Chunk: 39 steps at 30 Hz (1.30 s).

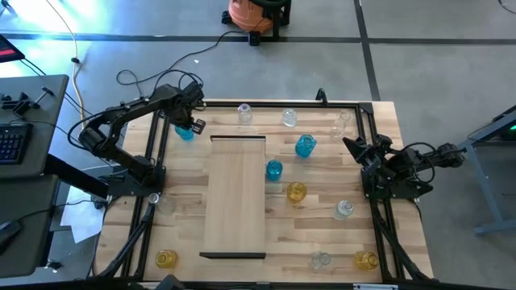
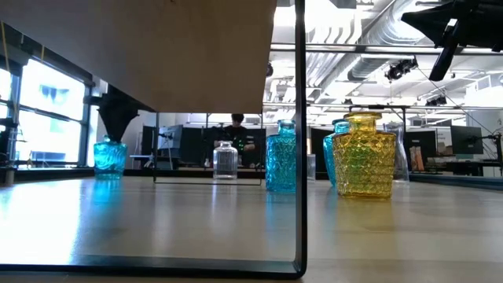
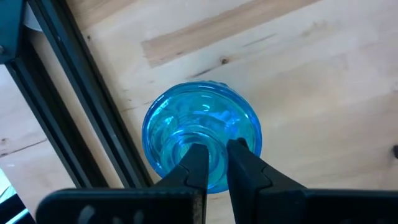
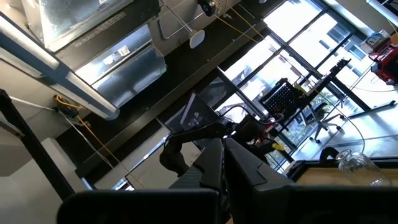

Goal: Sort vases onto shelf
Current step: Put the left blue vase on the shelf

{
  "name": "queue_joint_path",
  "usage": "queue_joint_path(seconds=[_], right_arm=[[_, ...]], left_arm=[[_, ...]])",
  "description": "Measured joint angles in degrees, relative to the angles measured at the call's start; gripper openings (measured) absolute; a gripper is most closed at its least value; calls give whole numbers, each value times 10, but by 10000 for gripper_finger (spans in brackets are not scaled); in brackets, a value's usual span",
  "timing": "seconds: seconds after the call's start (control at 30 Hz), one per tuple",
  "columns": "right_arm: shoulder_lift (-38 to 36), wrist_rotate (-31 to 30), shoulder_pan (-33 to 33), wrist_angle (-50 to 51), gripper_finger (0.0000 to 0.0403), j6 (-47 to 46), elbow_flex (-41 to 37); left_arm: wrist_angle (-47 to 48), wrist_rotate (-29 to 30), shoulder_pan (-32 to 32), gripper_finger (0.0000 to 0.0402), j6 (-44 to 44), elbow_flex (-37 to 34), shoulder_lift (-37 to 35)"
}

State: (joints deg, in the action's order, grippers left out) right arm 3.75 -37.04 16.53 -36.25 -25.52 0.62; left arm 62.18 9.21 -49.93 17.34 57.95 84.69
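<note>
The left gripper (image 3: 216, 163) is pinched on the rim of a blue vase (image 3: 199, 134). That vase stands on the table (image 1: 322, 173) at the far left, beside the shelf (image 1: 235, 197) but not on it. The hold looks thin, though the wrist view hides how deep it goes. If the arm lifts fast, the smooth glass could slip, tip and roll. The right gripper (image 4: 222, 163) is closed on nothing at the right edge.

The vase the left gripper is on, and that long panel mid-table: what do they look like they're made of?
Blue vase: looks like translucent glass, glossy, with a patterned surface; the table grain shows through it. Shelf: seems pale, smooth wood, matte, with faint grain and dark end strips.
</note>
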Motion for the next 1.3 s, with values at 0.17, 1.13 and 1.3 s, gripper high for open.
queue_joint_path(seconds=[0.17, 1.13, 1.3], right_arm=[[0, 0, 0, 0, 0, 0, 0], [0, -2, 0, 13, 0, 11, 0], [0, -2, 0, 13, 0, 25, 0]], left_arm=[[10, -16, 6, 22, 11, -4, -25], [169, -46, 57, 21, 78, 86, -202], [180, -46, 83, 21, 83, 197, -194]])
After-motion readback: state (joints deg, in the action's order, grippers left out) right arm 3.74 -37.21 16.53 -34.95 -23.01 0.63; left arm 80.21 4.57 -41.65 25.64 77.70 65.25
